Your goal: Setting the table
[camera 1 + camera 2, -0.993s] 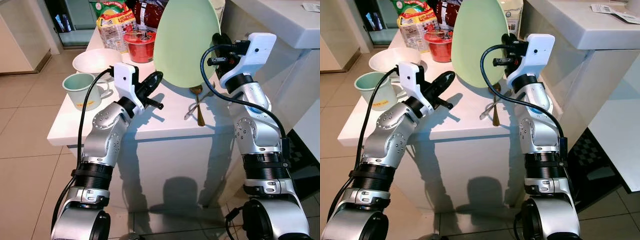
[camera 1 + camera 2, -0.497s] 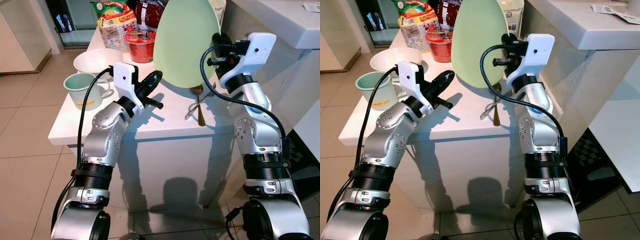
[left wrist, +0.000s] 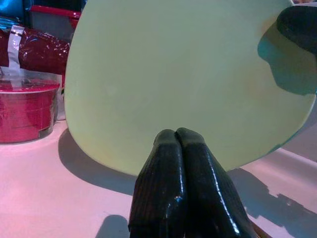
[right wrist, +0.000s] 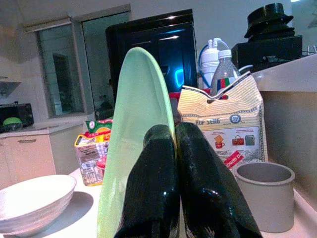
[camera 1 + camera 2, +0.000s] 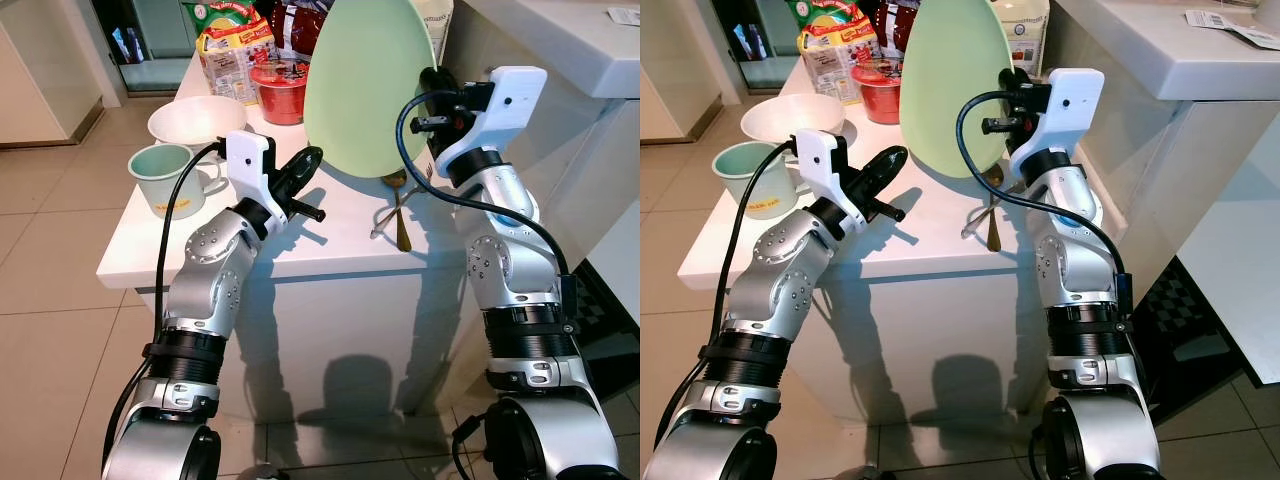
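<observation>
Pinching the rim of the pale green plate (image 5: 367, 85), the right gripper (image 5: 432, 82) holds it on edge above the white table (image 5: 300, 235) at the upper centre of the left eye view, while the left gripper (image 5: 298, 170), fingers pressed together on nothing, hovers just beside its lower edge. A thin rim grip could let the plate swing or slip onto the spoon (image 5: 398, 215) and fork (image 5: 385, 215) lying below. On the paper bag (image 4: 228, 124) "HUP SENG" reads, faintly.
</observation>
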